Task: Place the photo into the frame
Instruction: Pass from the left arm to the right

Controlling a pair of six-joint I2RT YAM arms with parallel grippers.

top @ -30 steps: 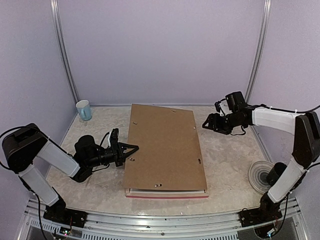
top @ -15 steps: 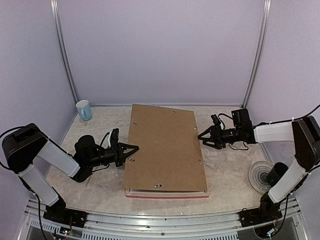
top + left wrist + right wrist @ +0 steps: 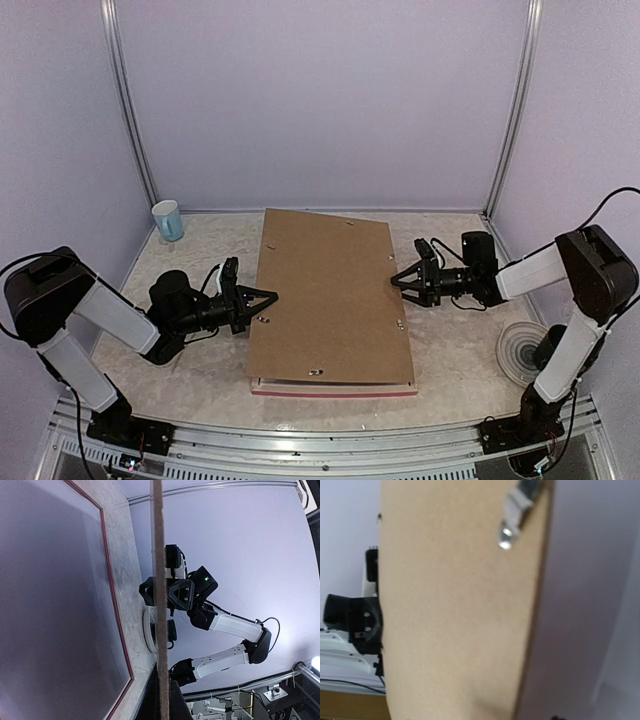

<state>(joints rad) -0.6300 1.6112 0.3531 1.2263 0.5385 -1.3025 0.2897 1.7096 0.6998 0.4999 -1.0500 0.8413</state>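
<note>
You'll find the backing board (image 3: 330,295) lying over the frame (image 3: 335,390) mid-counter (image 3: 450,340), a cup (image 3: 168,220) behind it left, a round disc (image 3: 515,357) right.

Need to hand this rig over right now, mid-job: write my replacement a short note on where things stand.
Left gripper: jaws closed on the backing board's left edge. Right gripper: jaws open at its right edge.
Frame lies flat under the board, which sits skewed on it; in the left wrist view the board's edge stands clear of the glass.
Photo: not in view, possibly under the board.
Done: nothing confirmable. Left: find the photo, seat it, close the board.
</note>
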